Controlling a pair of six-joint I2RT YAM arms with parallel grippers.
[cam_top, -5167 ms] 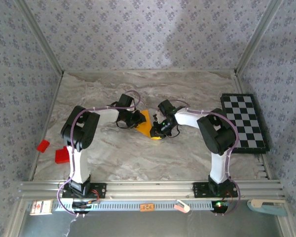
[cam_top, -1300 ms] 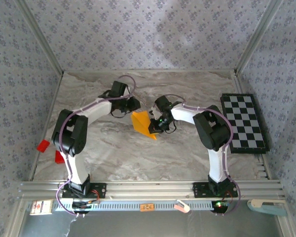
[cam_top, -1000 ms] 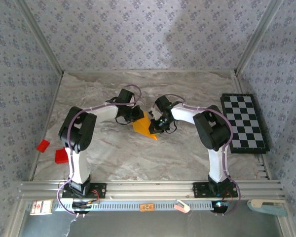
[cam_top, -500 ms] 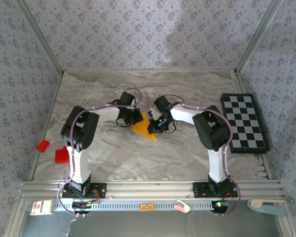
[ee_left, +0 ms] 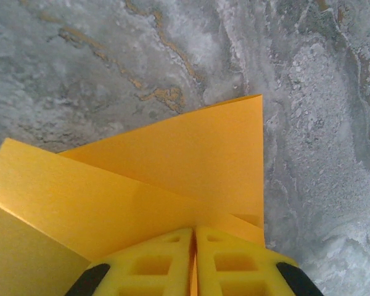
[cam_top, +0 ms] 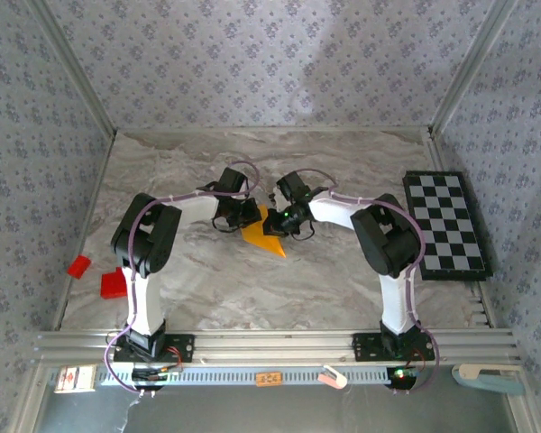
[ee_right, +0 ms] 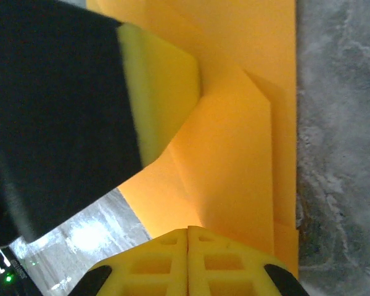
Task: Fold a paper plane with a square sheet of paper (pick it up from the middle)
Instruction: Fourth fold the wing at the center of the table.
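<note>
Since a second ago the right gripper has moved left, over the one folded paper (cam_top: 265,238). Two red blocks (cam_top: 78,266) (cam_top: 114,283) lie well left of the paper. The left gripper is pinched on its left edge. The right gripper (cam_top: 286,219), fingers together, presses its tips on the paper's right part. One checkerboard (cam_top: 444,223) lies well right of the paper.
</note>
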